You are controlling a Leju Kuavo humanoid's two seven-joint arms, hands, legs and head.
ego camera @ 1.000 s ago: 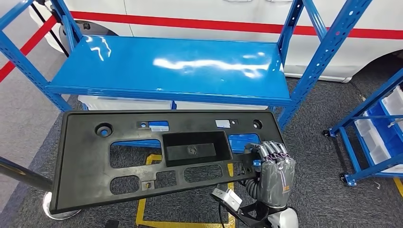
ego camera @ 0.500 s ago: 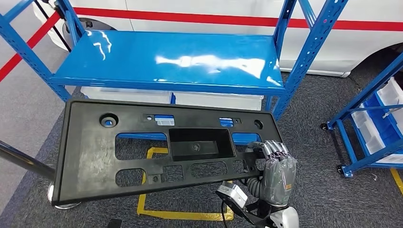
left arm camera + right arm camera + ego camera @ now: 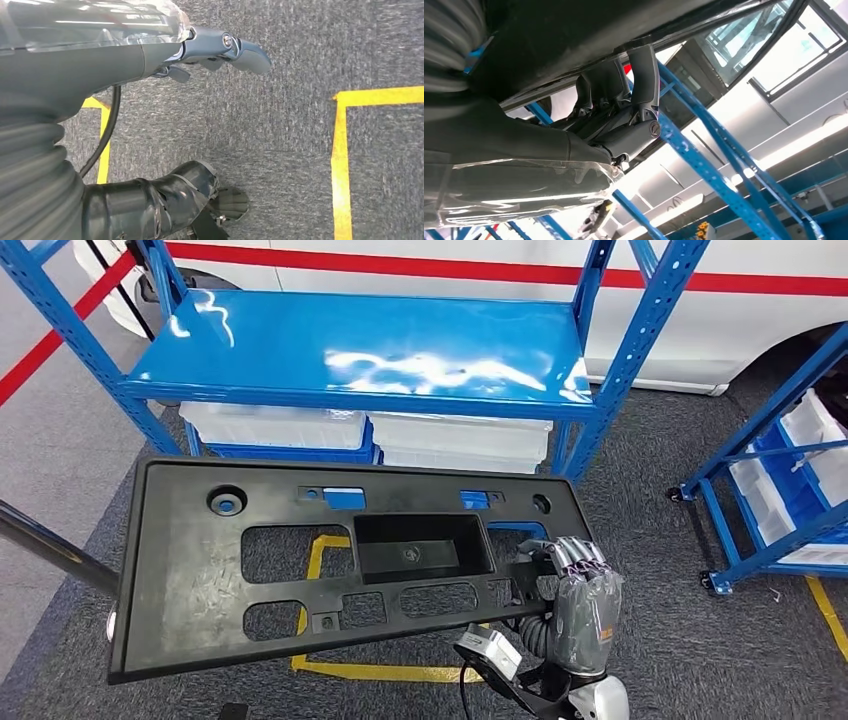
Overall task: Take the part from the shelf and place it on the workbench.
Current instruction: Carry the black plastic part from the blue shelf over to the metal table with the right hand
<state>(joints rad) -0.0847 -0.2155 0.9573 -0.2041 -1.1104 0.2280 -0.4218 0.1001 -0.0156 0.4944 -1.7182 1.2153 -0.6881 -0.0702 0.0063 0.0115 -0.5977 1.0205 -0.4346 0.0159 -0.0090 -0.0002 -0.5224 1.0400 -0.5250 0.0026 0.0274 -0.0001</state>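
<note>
While the right hand (image 3: 583, 592) grips the lower right edge of the part (image 3: 200, 570), its fingers curl over the rim from above. This long black panel, with cut-outs and a central recess, is held roughly level in the air in front of the shelf (image 3: 370, 345), off its blue deck. White bins (image 3: 275, 425) sit under the deck, and yellow tape (image 3: 385, 672) marks the grey carpet below the part. From the right wrist, the thumb (image 3: 644, 80) presses against the panel's underside. The left hand (image 3: 215, 50) hangs over the carpet, holding nothing, its thumb and fingers apart.
</note>
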